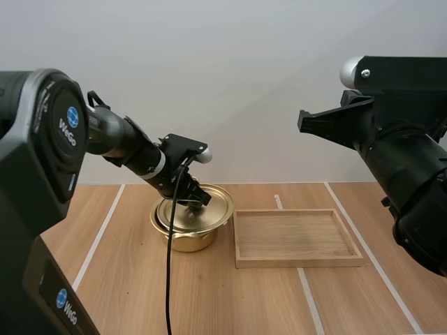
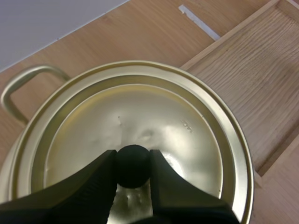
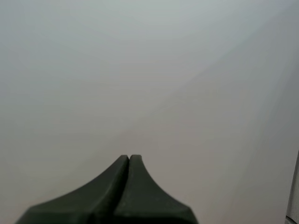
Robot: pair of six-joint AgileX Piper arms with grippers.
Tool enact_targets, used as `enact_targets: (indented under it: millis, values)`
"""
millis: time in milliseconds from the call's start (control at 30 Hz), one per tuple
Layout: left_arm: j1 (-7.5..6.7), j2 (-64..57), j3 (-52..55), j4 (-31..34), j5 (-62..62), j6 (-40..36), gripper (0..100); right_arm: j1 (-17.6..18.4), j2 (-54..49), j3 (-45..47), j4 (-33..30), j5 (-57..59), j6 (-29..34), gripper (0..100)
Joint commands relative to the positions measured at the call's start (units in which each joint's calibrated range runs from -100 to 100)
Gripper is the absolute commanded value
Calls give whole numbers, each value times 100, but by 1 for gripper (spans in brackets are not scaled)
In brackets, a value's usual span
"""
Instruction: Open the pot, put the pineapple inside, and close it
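Wooden table on which the gold pot stands just beside a wooden tray, my left gripper pinching the black knob of its lid, while my right gripper hangs raised, fingers pressed together on nothing.

The light over the counter is soft and even, bright enough for the pale wood to show its grain. The wall behind it reads flat grey-white. The pot throws only a faint shadow at its base, and the tray carries thin dark lines along its inner walls. The brass lid gives back broad pale glare, with a small bright patch just beside the black knob pinched in my left end effector, which reads as plain black without surface detail. My right end effector is a dark wedge against dim, featureless grey.
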Motion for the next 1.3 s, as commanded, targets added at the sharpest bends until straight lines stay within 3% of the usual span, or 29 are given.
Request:
enact_targets:
  millis: [0,167,433,1267]
  values:
    - [-32,-4,9,-38,-195,-81,0,-27,-47,8,15,10,-36,0]
    - [-25,-4,9,399,-542,-279,0,-27,-47,8,15,-12,-36,0]
    - [125,-4,9,425,-481,-268,0,-27,-47,8,15,-12,-36,0]
    - [125,264,9,348,-31,-385,0,-27,-47,8,15,-12,-36,0]
